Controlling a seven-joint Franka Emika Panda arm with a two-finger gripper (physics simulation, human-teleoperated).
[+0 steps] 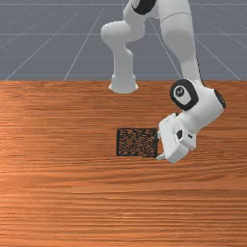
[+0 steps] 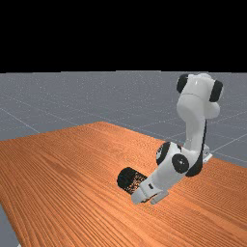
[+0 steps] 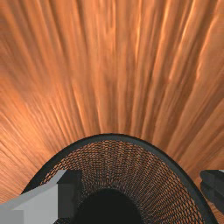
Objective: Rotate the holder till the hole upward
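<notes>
Where the mesh holder (image 1: 137,142) lies on its side on the desk (image 1: 58,193), its long axis runs crosswise in the front view, and its hole faces the claw (image 1: 158,145) rather than upward. The claw is positioned just beside the open end, at the front view's right of the holder, with its two fingers spread apart. In the wrist view, the line of sight enters the hole: the round black rim (image 3: 109,137) frames the mesh wall, and the dark base (image 3: 109,210) lies at the inner end. One finger (image 3: 69,194) overlaps the hole, inboard of the rim; the other (image 3: 213,188) stands outboard of the rim, on the opposite side. Contact between either finger and the holder cannot be determined. In the far view, the holder is situated at the far view's left of the tilted hand, its closed end directed away from the arm (image 2: 193,130).
</notes>
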